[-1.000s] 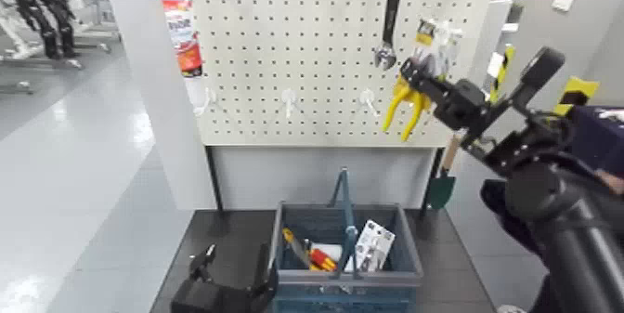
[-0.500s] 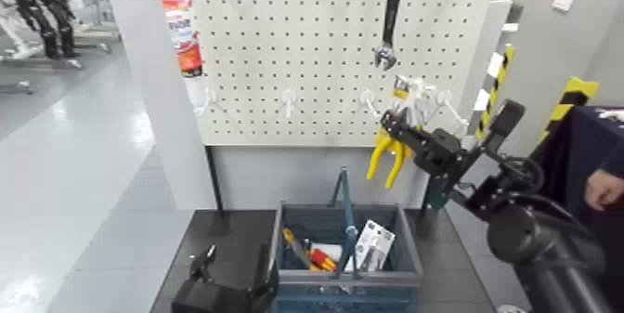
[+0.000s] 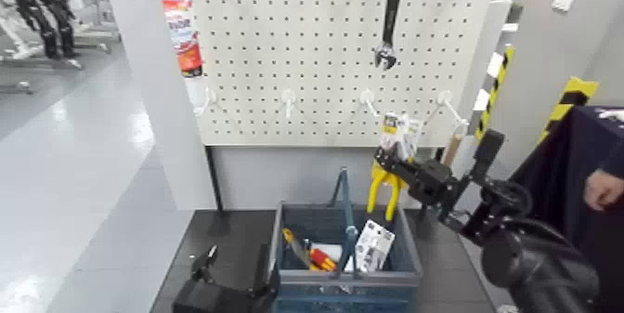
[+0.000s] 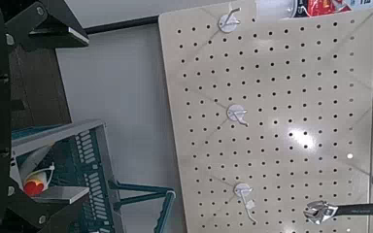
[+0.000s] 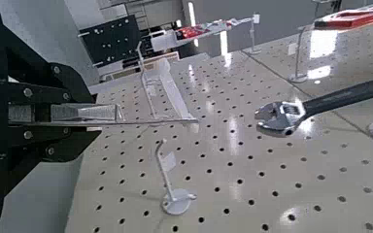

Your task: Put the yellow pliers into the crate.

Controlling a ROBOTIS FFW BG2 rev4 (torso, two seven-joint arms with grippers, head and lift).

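Black right tool clenched on yellow-handled pliers with white-yellow retail card, hanging above blue-grey slatted plastic crate, near its back rim. Better clear hoop handle, centre over right half, lower gently, then release.

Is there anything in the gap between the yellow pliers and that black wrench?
Yes: in the head view, bare pegboard and a white hook lie between the yellow pliers and the wrench.

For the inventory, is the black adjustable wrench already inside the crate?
No, the wrench hangs on the pegboard.
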